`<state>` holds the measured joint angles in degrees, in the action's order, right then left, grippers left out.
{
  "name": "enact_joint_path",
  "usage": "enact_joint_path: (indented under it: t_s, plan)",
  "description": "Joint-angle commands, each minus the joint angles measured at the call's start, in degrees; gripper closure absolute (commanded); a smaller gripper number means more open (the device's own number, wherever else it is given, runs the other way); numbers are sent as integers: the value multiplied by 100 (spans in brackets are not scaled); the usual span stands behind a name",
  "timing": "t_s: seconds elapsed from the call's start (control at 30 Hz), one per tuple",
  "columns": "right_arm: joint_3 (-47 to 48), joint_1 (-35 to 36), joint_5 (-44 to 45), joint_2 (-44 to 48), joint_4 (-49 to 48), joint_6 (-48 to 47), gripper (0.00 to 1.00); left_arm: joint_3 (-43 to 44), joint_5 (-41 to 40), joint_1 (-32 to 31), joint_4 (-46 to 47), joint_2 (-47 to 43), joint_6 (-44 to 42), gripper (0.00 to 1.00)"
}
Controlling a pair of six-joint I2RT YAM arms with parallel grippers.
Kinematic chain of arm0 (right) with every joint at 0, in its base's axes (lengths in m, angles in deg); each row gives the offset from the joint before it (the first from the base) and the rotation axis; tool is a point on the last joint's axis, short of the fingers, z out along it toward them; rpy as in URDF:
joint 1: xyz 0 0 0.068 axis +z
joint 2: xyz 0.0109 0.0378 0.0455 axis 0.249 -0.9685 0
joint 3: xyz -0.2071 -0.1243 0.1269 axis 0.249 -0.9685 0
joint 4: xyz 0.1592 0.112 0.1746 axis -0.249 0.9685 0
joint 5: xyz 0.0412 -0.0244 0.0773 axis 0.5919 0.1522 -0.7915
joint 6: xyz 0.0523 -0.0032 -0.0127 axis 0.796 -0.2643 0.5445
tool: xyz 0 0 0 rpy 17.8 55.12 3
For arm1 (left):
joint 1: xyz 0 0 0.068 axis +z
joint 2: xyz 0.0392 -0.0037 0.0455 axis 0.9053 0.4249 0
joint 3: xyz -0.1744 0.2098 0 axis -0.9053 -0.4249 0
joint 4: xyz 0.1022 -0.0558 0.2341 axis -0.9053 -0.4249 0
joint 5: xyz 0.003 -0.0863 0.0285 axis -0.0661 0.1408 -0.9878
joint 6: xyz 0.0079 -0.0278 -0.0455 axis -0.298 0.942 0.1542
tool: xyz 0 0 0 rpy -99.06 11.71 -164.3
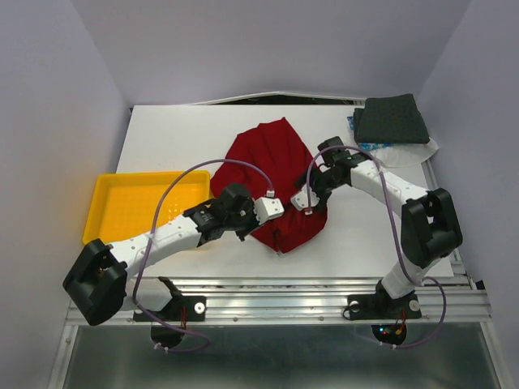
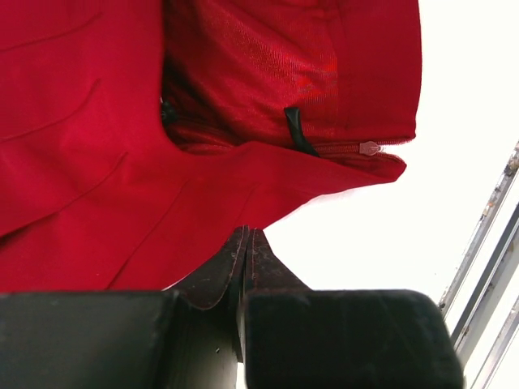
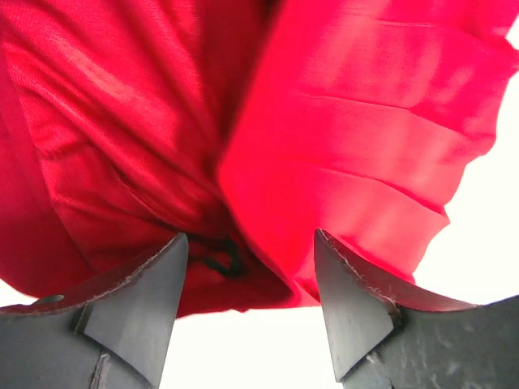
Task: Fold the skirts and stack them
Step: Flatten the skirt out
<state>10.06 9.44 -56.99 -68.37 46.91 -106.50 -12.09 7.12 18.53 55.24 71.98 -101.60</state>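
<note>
The red skirt (image 1: 276, 158) lies rumpled on the counter (image 1: 178, 138), left pincer (image 2: 246, 232) shut empty above its hem at six o'clock, right pincer (image 3: 250, 237) spread around a fold at four o'clock, which it should bite deeply before tugging flat.

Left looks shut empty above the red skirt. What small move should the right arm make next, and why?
Probably close the right gripper. Its jaws stand open with a fold of the red skirt between them, while the left gripper is shut empty at the skirt's edge, so only the right would then hold cloth for the fold.
</note>
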Motion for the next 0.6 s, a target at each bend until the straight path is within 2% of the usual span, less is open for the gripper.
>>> enact_joint_path:
  t_s: [0.0, 0.17, 0.27, 0.57]
  plan:
    - [665, -4, -202, 823, 272, 32, 31, 23, 130, 27, -7, -264, -78, 90]
    - [973, -425, 334, 808, 597, -572, 27, 59, 138, 45, -78, -343, -104, 89]
    - [895, -768, 554, 518, 563, -1475, 21, 85, 156, 80, -104, -369, -104, 88]
    - [912, -821, 115, -133, 123, -2199, 9, 164, 200, 282, -140, -448, -43, 86]
